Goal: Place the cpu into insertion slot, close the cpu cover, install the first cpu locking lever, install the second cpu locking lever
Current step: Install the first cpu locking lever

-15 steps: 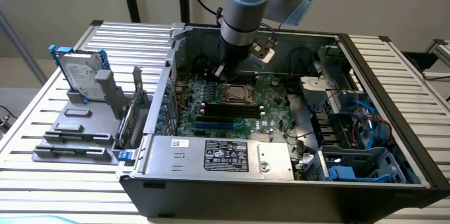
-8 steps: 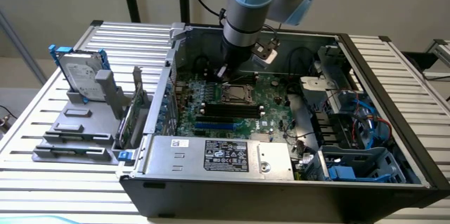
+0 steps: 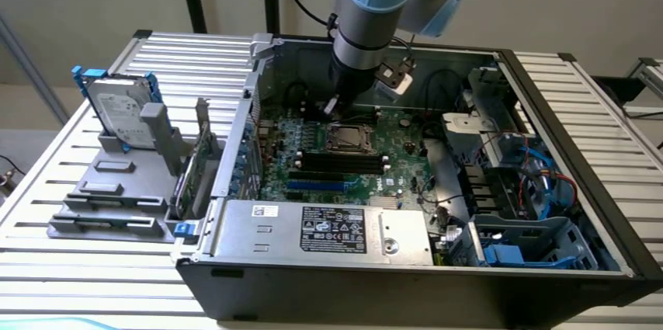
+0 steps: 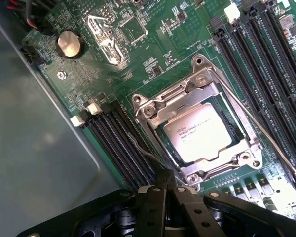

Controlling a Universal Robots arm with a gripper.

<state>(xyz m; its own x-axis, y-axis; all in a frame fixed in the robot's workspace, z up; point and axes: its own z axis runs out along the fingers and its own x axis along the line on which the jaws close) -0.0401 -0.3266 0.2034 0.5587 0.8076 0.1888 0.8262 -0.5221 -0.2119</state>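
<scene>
One pale silver cpu (image 4: 200,134) sits within the cpu cover (image 4: 175,94).

Print on the cpu (image 4: 200,133) is too small to be read. The arm (image 3: 375,12) is cut off by the exterior view's upper edge. Text on the power supply label (image 3: 333,229) cannot be made out.

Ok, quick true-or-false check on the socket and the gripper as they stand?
1. The cpu lies in the insertion slot. True.
2. The cpu cover stands raised. False: it lies flat, framing the cpu.
3. The gripper is open. False: it is shut.
4. The gripper holds the cpu. False: its tip is by the socket's corner, off the cpu.
5. A coin cell battery sits on the motherboard. True.
</scene>
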